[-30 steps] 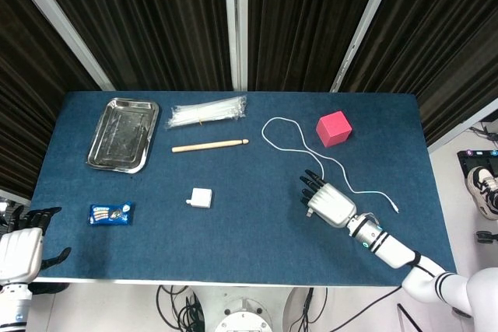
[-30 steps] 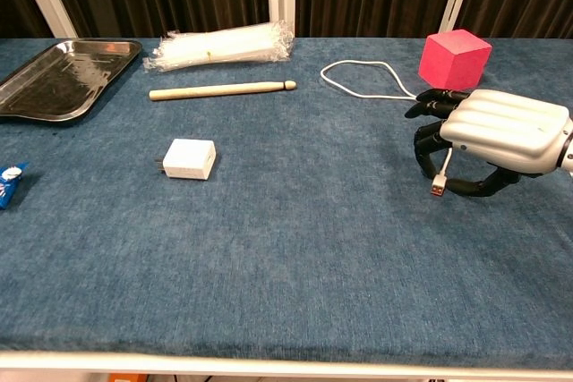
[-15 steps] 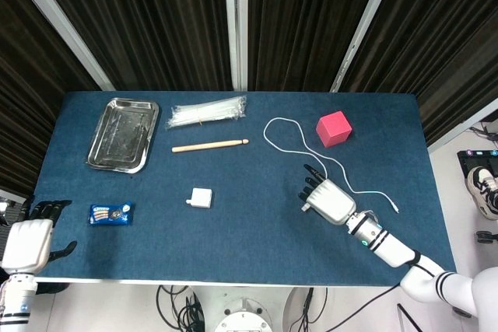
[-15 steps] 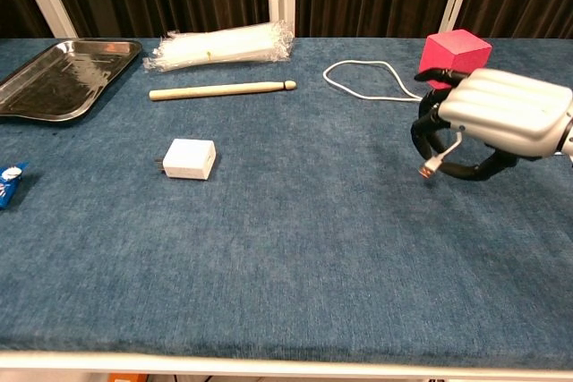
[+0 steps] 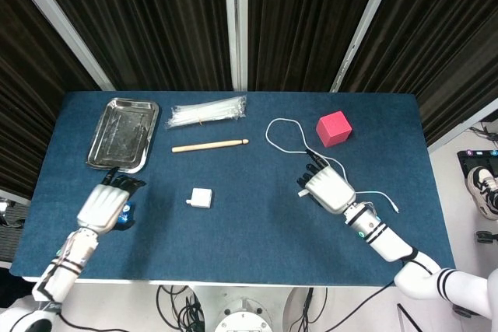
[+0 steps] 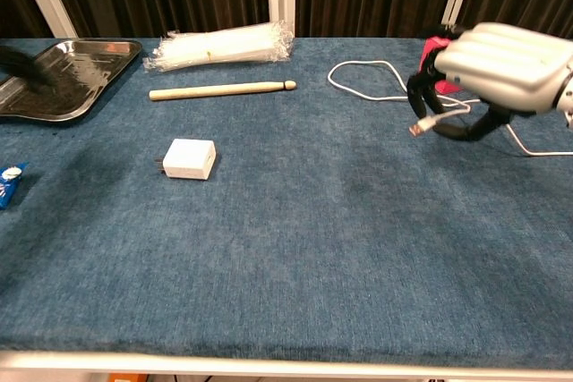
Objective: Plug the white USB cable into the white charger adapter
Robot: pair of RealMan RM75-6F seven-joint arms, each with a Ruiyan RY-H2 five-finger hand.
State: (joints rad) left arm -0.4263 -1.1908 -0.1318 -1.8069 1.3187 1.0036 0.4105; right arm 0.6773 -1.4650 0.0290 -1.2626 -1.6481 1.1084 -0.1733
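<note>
The right hand (image 6: 488, 73) pinched the white USB cable (image 6: 358, 67) near its plug, lifted off the blue surface (image 6: 313, 248). The small, square white charger adapter (image 6: 189, 159) lay flat, well apart. The left hand (image 5: 103, 204) was open.

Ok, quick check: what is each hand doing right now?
Left hand: over the table near the tray, holding nothing visible; it is open.
Right hand: holding the white USB cable near its plug end.
</note>
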